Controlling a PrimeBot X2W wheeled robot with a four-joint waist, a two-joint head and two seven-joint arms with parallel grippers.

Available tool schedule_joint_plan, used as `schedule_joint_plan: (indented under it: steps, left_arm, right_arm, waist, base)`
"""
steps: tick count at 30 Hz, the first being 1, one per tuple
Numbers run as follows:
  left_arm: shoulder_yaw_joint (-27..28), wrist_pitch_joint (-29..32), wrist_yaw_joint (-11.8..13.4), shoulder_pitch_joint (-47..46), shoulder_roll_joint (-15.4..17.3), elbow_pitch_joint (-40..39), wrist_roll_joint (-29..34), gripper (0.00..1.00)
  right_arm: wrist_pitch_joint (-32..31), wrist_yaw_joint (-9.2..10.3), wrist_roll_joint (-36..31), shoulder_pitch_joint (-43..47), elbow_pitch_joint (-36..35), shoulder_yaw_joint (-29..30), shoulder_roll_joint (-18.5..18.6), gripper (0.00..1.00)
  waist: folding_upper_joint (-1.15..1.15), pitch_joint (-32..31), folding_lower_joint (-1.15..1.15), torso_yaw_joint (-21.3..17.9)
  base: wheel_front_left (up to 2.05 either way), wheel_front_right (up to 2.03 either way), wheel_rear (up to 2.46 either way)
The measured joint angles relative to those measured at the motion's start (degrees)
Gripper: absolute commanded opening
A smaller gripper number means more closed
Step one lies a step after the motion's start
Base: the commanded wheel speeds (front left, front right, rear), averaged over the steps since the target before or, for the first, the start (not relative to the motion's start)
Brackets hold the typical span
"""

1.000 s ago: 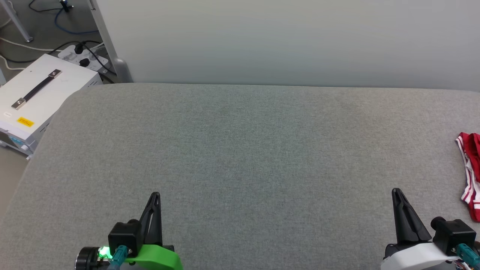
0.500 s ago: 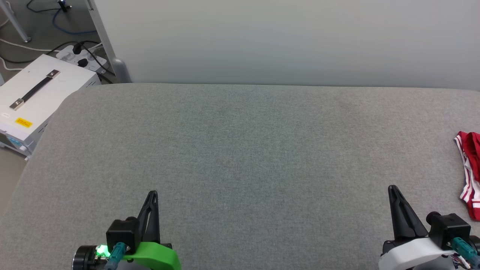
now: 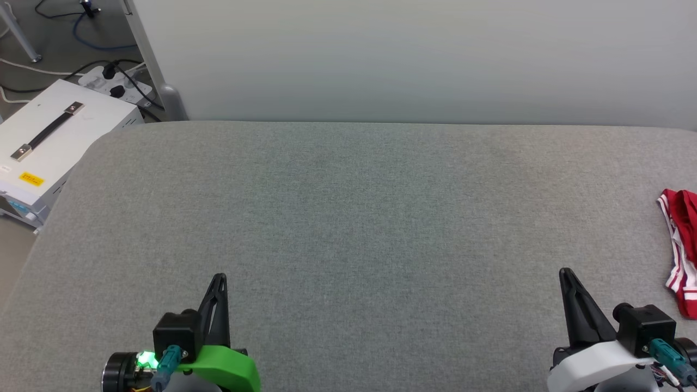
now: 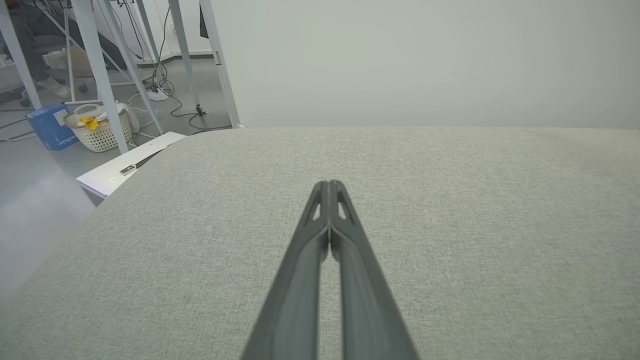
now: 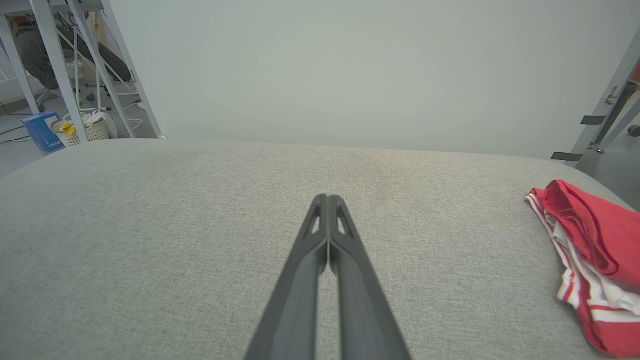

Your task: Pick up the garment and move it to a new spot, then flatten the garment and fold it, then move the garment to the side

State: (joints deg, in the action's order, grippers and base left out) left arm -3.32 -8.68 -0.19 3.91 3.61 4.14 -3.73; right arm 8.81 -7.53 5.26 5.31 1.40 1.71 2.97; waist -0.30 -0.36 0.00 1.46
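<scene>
The garment (image 3: 679, 256) lies bunched at the far right of the grey padded table (image 3: 348, 218) in the head view. The frame cuts part of it off, and what shows is red cloth with white and striped trim. It looks light, soft and floppy, so I'd expect it to sag and trail once lifted. A pinch on a raised fold near the striped trim seems the sensible hold. The left gripper (image 3: 218, 286) and the right gripper (image 3: 566, 279) sit low at the near edge, each with its fingers pressed together on nothing. The right one is nearer the cloth but apart from it. A white case (image 3: 54, 136) stands off the table's left corner.

In the left wrist view, the left gripper (image 4: 329, 189) points across the grey surface toward the wall, its fingers closed tip to tip. The table's rounded left corner falls away to the floor.

In the right wrist view, the right gripper (image 5: 327, 201), likewise closed, aims at the open middle. The garment (image 5: 595, 240) is heaped to its right, close to the table's right-hand edge. The centre offers plenty of room for spreading.
</scene>
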Motion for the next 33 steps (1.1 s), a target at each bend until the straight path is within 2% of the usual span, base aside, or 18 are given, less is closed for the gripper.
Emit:
schedule_joint_plan:
  steps: [33]
  left_arm:
    - [1.5,3.8,0.0,-1.1,-0.2,-1.6,1.5,0.00]
  right_arm:
    - [-3.8,0.00,-2.1,-2.0,-0.4,-0.7,0.0,0.00]
  waist:
    - [0.00,0.2,0.00,-0.6]
  base:
    - [0.00,0.00,0.00]
